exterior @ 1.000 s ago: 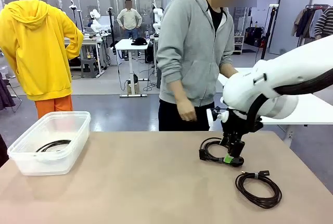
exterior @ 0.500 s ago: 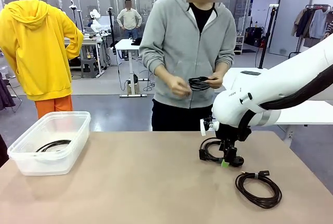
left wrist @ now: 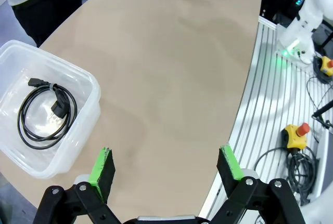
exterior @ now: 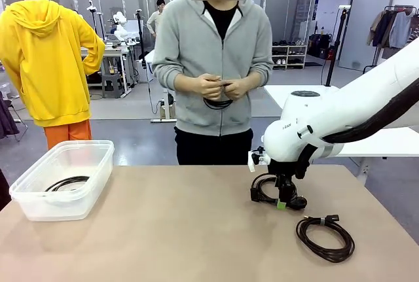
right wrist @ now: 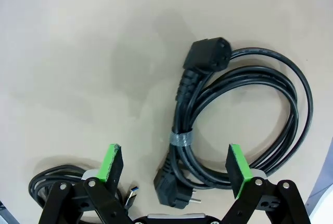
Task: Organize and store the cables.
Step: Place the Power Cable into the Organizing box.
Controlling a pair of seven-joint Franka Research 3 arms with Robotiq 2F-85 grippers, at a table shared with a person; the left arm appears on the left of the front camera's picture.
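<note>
Over the right side of the surface (exterior: 183,229), the right jaws hang wide above a coiled cable (right wrist: 181,139). Best lower them straight onto its taped bundle, straddling every strand, clear of the plugs, then carry it to the bin (exterior: 46,203) holding another cable (left wrist: 58,108).

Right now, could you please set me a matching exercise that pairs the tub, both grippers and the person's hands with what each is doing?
Column A
1. clear tub
2. left gripper
3. right gripper
4. person's hands

Column B
a. open, over bare table
b. holding a black coil at chest height
c. contains one coiled cable
d. open, straddling a tied cable lying on the table

Pairs: 1-c, 2-a, 3-d, 4-b
</note>
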